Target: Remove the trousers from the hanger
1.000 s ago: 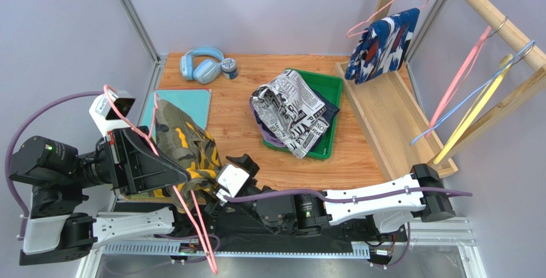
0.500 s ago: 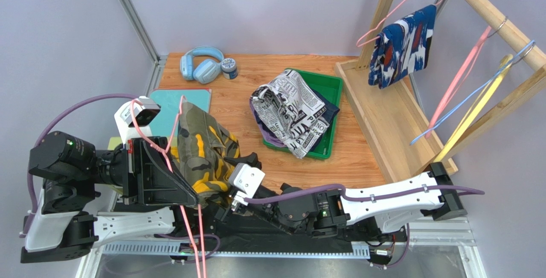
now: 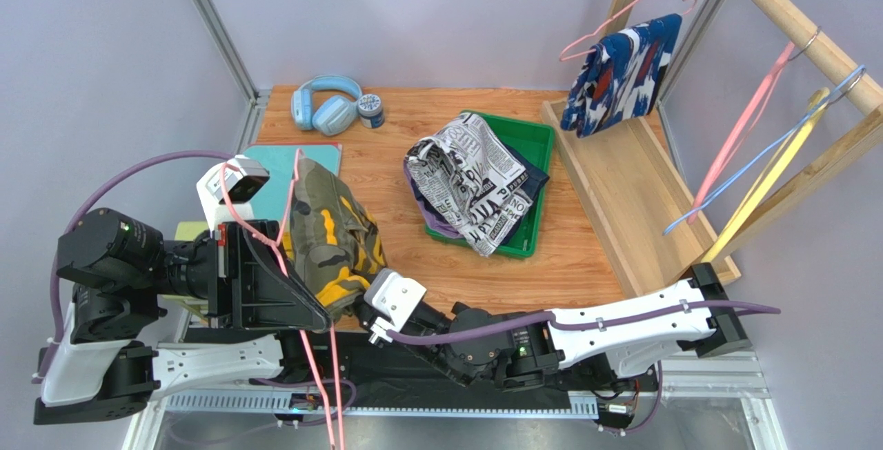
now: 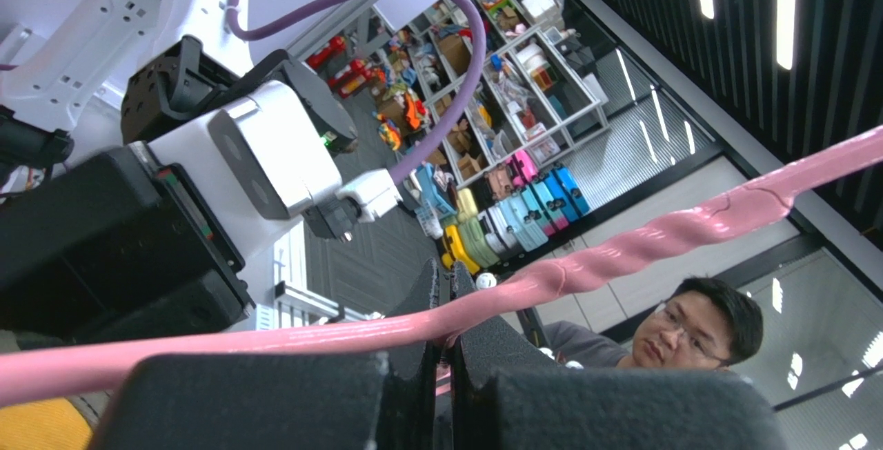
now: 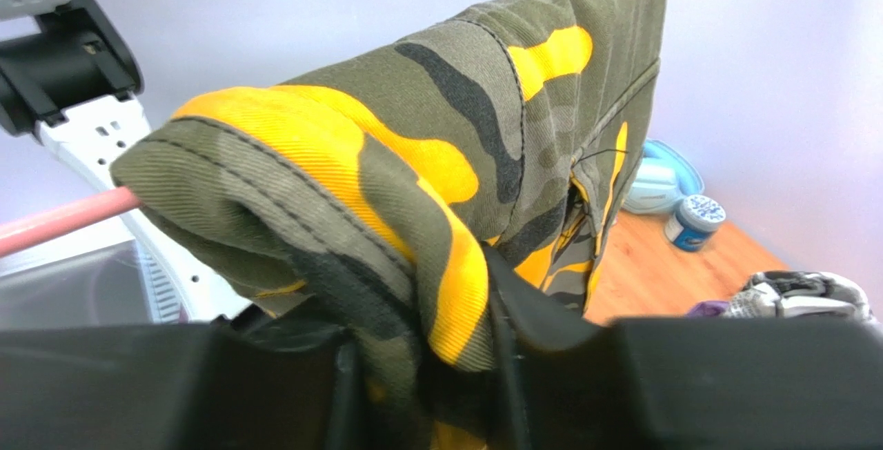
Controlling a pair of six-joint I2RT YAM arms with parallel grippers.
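Observation:
The yellow-olive camouflage trousers [image 3: 326, 238] hang over a pink hanger [image 3: 267, 243] above the table's near left. My left gripper [image 3: 314, 318] is shut on the hanger's wire [image 4: 622, 248], which crosses its closed fingertips [image 4: 448, 274]. My right gripper [image 3: 363, 310] reaches in from the right and is shut on the lower folded edge of the camouflage trousers [image 5: 415, 119], with fabric pinched between its pads [image 5: 415, 367]. Newsprint trousers [image 3: 472, 176] lie on top of a pile in the green tray [image 3: 544, 139]. A blue-white-red pair [image 3: 622, 72] hangs on the rack.
A wooden rack [image 3: 622, 191] stands at the right, with pink [image 3: 741, 124], blue [image 3: 772, 150] and yellow [image 3: 762, 186] bare hangers on its rail. Blue headphones [image 3: 323, 103] and a small jar [image 3: 371, 109] sit at the back. A teal board [image 3: 316, 158] lies at the left.
My right gripper has moved a little right with the camouflage trousers and closed on their lower edge. The left arm carried the hanger rightward, then held still. The printed pair on the rack swung.

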